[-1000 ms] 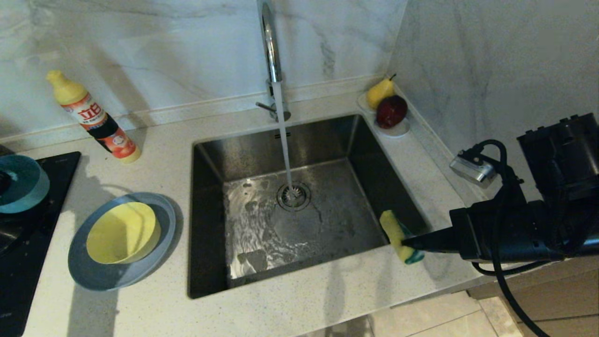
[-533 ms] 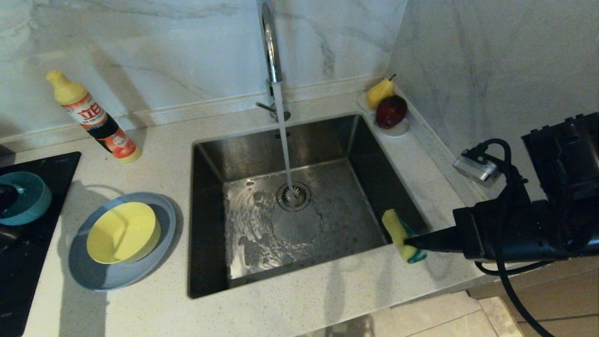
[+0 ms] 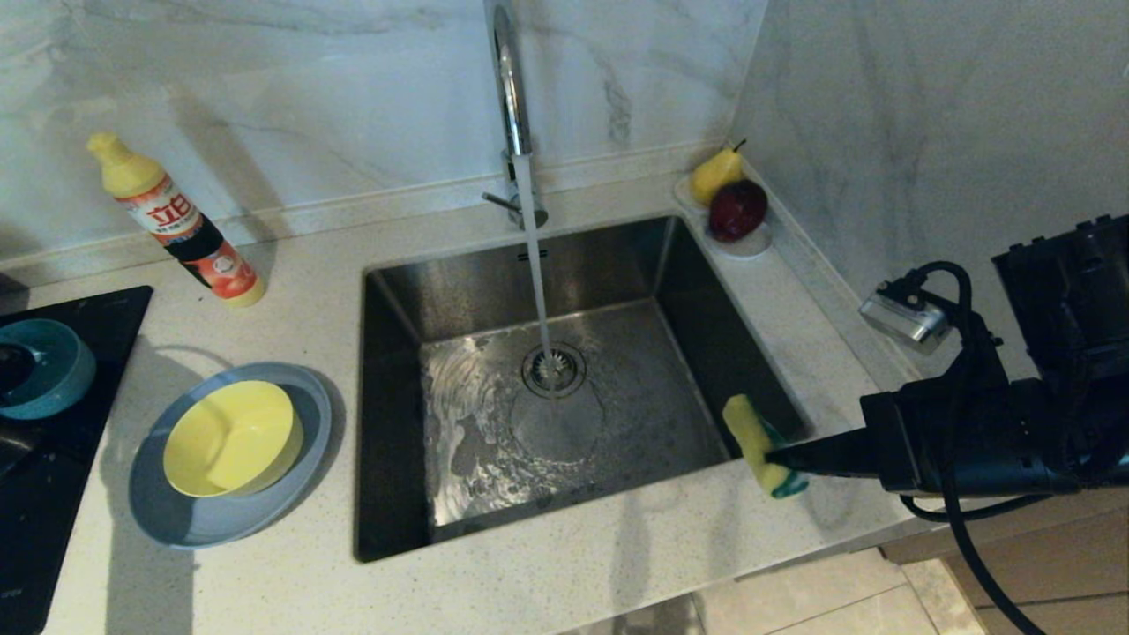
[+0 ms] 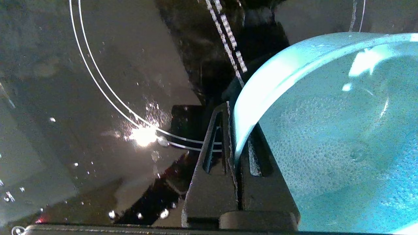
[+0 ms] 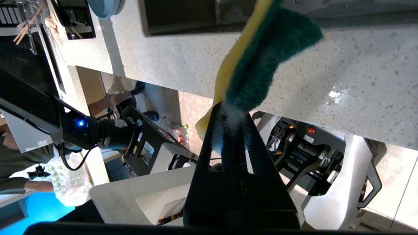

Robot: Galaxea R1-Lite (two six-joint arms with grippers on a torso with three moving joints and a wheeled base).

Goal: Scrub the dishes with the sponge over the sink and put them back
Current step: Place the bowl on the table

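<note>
The sponge [image 3: 760, 445] is pinched edge-on between the clenched fingers of the right gripper [image 3: 776, 459], which is held slanting downward over the counter [image 3: 617, 547] at the sink's [image 3: 388, 423] front right corner, the arm reaching in from the right of the sink. Water is run from the faucet [image 3: 510, 97] onto the drain. Left of the sink, the yellow bowl [image 3: 231, 437] is seen resting in the grey-blue plate [image 3: 176, 520]. Farther left of the sink, over the black cooktop [image 3: 53, 494], the teal bowl [image 3: 48, 375] is gripped by its rim in the closed left gripper [image 4: 233, 153].
</note>
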